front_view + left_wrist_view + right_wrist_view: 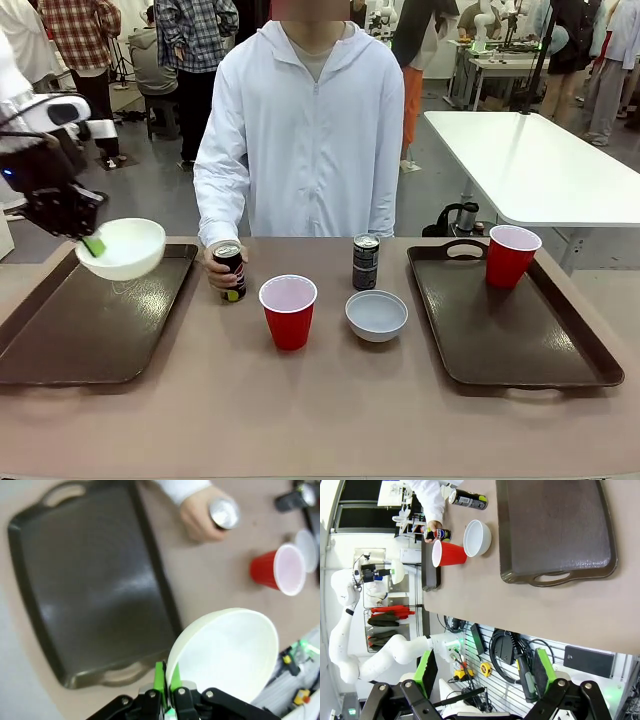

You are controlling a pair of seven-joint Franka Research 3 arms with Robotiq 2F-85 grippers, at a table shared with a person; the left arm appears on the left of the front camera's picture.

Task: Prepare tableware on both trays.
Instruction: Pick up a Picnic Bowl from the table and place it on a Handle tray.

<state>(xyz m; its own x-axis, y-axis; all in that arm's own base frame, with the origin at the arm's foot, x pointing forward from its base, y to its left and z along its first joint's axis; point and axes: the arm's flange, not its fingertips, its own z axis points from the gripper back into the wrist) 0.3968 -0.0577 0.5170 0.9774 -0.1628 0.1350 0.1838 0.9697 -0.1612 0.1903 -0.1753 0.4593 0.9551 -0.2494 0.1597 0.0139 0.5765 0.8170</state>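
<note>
Here, at the far left, the left gripper (93, 245) is pinched tight on the rim of a white bowl (122, 248). It holds the bowl slightly tilted in the air over the near end of the left tray (80, 330). Just right of that tray, the person's hand (215, 270) is wrapped around the Pepsi can (231, 268), which stands on the table (300, 410). Next, a red cup (288, 312) stands upright near the middle. The other can (366, 262) is farther back, with a second bowl (376, 315) just in front of it. On the right tray (520, 340), a second red cup (512, 255) stands at the far-right corner. The right gripper (485, 672) hangs beyond the table's near edge, jaws spread wide, holding nothing.
</note>
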